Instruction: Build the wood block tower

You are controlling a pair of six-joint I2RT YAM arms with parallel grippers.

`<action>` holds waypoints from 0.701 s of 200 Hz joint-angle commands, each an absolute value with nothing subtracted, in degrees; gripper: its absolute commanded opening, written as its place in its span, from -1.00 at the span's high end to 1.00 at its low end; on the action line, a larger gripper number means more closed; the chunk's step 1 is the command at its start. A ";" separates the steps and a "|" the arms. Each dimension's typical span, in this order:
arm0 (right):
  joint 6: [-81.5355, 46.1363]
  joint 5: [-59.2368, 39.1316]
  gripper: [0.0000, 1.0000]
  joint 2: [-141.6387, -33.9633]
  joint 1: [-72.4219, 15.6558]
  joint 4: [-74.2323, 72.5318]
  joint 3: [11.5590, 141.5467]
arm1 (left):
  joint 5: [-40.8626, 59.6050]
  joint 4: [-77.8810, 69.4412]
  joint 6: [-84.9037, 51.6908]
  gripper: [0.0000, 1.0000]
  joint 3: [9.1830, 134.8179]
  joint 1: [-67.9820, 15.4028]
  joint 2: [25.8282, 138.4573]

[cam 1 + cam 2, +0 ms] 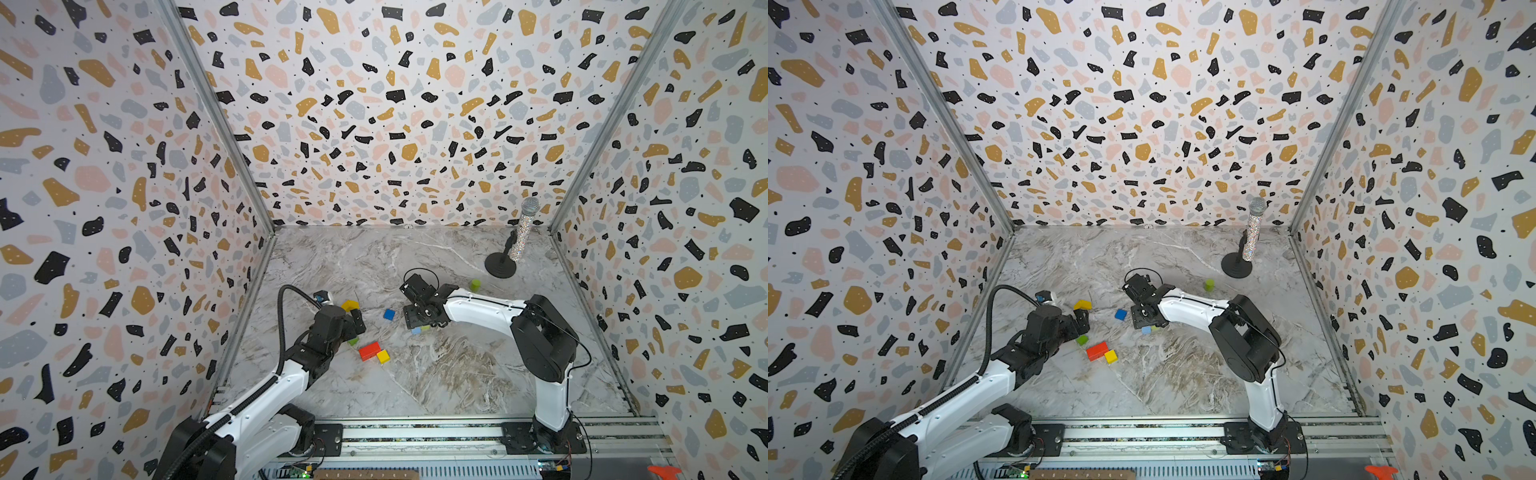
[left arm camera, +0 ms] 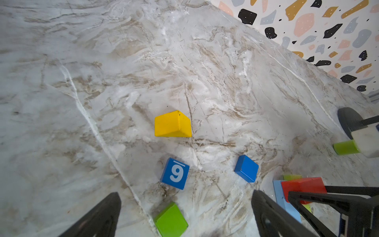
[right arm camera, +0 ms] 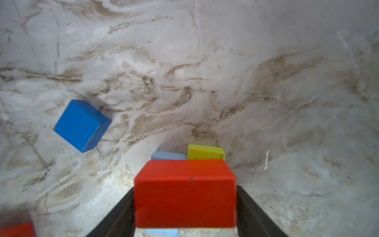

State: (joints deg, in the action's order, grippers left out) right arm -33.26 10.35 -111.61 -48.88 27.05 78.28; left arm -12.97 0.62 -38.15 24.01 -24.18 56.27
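Observation:
My right gripper [image 3: 185, 192] is closing on a red brick [image 3: 184, 192], which sits over a light blue block [image 3: 168, 156] and a yellow-green block [image 3: 205, 152] lying side by side; in a top view this gripper [image 1: 419, 322] covers them. My left gripper [image 2: 185, 197] stands open above the table, with a green cube [image 2: 171, 220] low between its fingers and untouched. Ahead of it lie a blue block marked "9" [image 2: 175, 173], a yellow wedge [image 2: 172, 124] and a blue cube [image 2: 246, 168]. No tower stands.
A second red brick [image 1: 369, 350] and a yellow cube [image 1: 382, 356] touch each other near the table's middle. A green cylinder [image 1: 475, 284] stands behind the right arm. A glittery microphone [image 1: 524, 232] on a black round stand [image 1: 500, 266] is at the back right.

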 commanded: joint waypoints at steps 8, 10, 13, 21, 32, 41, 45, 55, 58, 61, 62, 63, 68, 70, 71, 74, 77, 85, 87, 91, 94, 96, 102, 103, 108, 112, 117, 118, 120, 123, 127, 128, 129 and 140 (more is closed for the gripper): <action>-32.62 11.77 -0.38 -111.17 -48.87 28.55 80.94 | -14.26 1.45 -37.88 -1.00 25.21 -24.35 55.31; -32.61 11.77 -0.38 -111.18 -48.87 28.61 81.03 | -14.29 1.48 -37.88 -1.00 25.22 -24.35 55.29; -32.67 11.82 -0.38 -111.20 -48.79 28.67 81.03 | -14.32 1.49 -37.94 -1.00 25.22 -24.35 55.31; -32.52 11.88 -0.37 -111.35 -48.78 28.82 81.20 | -14.33 1.58 -37.89 -1.00 25.29 -24.41 55.21; -32.55 11.99 -0.32 -111.47 -48.70 29.00 81.23 | -14.33 1.58 -37.97 -1.00 25.23 -24.36 55.20; -32.52 11.96 -0.30 -111.50 -48.61 28.89 81.18 | -14.30 1.52 -38.05 -1.00 25.14 -24.40 55.15; -32.56 11.93 -0.27 -111.45 -48.60 28.83 81.06 | -14.32 1.47 -38.07 -1.00 25.09 -24.41 55.19; -32.56 11.78 -0.24 -111.52 -48.52 28.66 81.08 | -14.30 1.49 -38.06 -1.00 25.13 -24.43 55.13; -32.52 11.77 -0.23 -111.48 -48.45 28.54 81.04 | -14.31 1.43 -38.10 -1.00 25.14 -24.42 55.12; -32.52 11.64 -0.22 -111.50 -48.41 28.56 81.04 | -14.32 1.41 -38.06 -1.00 25.11 -24.38 55.13; -32.56 11.62 -0.22 -111.47 -48.42 28.56 81.04 | -14.33 1.41 -38.06 -1.00 25.13 -24.36 55.12; -32.59 11.66 -0.22 -111.50 -48.42 28.56 81.04 | -14.33 1.41 -38.06 -1.00 25.13 -24.35 55.11; -32.63 11.69 -0.22 -111.54 -48.42 28.39 81.04 | -14.33 1.41 -38.06 -1.00 25.14 -24.35 55.23; -32.61 11.69 -0.22 -111.56 -48.38 28.43 81.04 | -14.33 1.41 -38.06 -1.00 25.14 -24.35 55.20; -32.61 11.69 -0.22 -111.59 -48.36 28.46 81.08 | -14.33 1.41 -38.06 -1.00 25.14 -24.35 55.20; -32.65 11.62 -0.21 -111.62 -48.30 28.47 81.04 | -14.33 1.41 -38.06 -1.00 25.14 -24.35 55.26; -32.61 11.60 -0.21 -111.62 -48.32 28.45 81.04 | -14.33 1.47 -38.06 -1.00 25.07 -24.40 55.25; -32.66 11.61 -0.20 -111.64 -48.25 28.44 81.08 | -14.33 1.49 -38.06 -1.00 25.14 -24.35 55.22; -32.66 11.60 -0.20 -111.63 -48.25 28.44 81.05 | -14.28 1.49 -38.08 -1.00 25.09 -24.41 55.20; -32.65 11.60 -0.20 -111.65 -48.25 28.43 81.04 | -14.32 1.48 -38.06 -1.00 25.02 -24.40 55.24; -32.63 11.60 -0.20 -111.70 -48.16 28.46 81.04 | -14.33 1.49 -38.06 -1.00 25.02 -24.35 55.21; -32.61 11.60 -0.20 -111.71 -48.16 28.43 81.04 | -14.35 1.49 -38.06 -1.00 24.98 -24.39 55.24; -32.65 11.60 -0.19 -111.70 -48.16 28.40 80.99 | -14.41 1.45 -38.05 -1.00 24.84 -24.35 55.13; -32.63 11.60 -0.19 -111.70 -48.16 28.39 80.97 | -14.45 1.43 -38.06 -1.00 24.86 -24.35 55.16; -32.67 11.60 -0.19 -111.64 -48.15 28.41 80.99 | -14.50 1.41 -38.06 -1.00 24.80 -24.41 55.17; -32.61 11.60 -0.20 -111.68 -48.09 28.47 80.95 | -14.44 1.33 -38.06 -1.00 24.64 -24.39 55.19; -32.65 11.59 -0.21 -111.67 -48.15 28.39 80.95 | -14.50 1.29 -38.10 -1.00 24.61 -24.36 55.24; -32.63 11.60 -0.21 -111.69 -48.16 28.43 80.95 | -14.46 1.30 -38.17 -1.00 24.61 -24.39 55.22; -32.66 11.60 -0.22 -111.70 -48.16 28.42 80.95 | -14.42 1.25 -38.15 -1.00 24.54 -24.38 55.22; -32.54 11.60 -0.25 -111.69 -48.12 28.39 80.95 | -14.42 1.23 -38.15 -1.00 24.52 -24.35 55.22; -32.54 11.60 -0.29 -111.61 -48.12 28.39 80.95 | -14.36 1.10 -38.24 -1.00 24.45 -24.37 55.26; -32.53 11.60 -0.29 -111.57 -48.14 28.39 80.95 | -14.39 1.12 -38.24 -1.00 24.44 -24.40 55.23; -32.57 11.60 -0.30 -111.60 -48.15 28.48 80.95 | -14.40 1.13 -38.23 -1.00 24.44 -24.37 55.26; -32.44 11.64 -0.35 -111.37 -48.16 28.42 80.86 | -14.32 1.12 -38.24 -1.00 24.48 -24.35 55.20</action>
State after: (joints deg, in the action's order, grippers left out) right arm -32.95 10.90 -111.74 -48.34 27.05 79.33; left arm -13.65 1.98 -38.20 24.01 -24.18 55.92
